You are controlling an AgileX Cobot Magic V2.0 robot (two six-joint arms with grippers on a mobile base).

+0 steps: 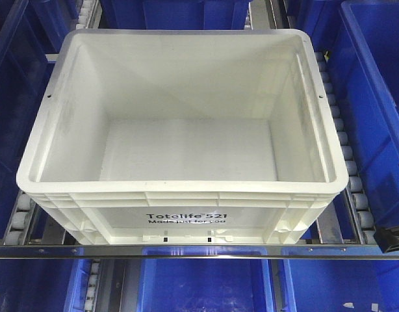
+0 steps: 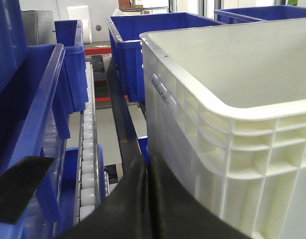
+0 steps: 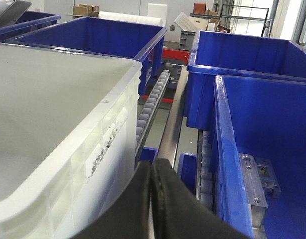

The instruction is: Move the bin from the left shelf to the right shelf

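The white bin (image 1: 180,153) with black "Totelife 521" print sits empty on the roller shelf, its printed front wall facing me. In the left wrist view my left gripper (image 2: 147,164) is shut on nothing, its black fingers pressed together low beside the bin's ribbed left wall (image 2: 203,149). In the right wrist view my right gripper (image 3: 153,169) is shut on nothing, low beside the bin's right wall (image 3: 100,149). Whether either gripper touches the bin cannot be told. Neither gripper shows clearly in the front view.
Blue bins (image 1: 375,110) stand close on both sides, behind (image 1: 173,13) and on the level below (image 1: 206,286). White roller tracks (image 1: 346,156) run along each side of the white bin. A metal bar (image 1: 199,250) crosses the shelf front. A black part (image 1: 396,235) sits at the right edge.
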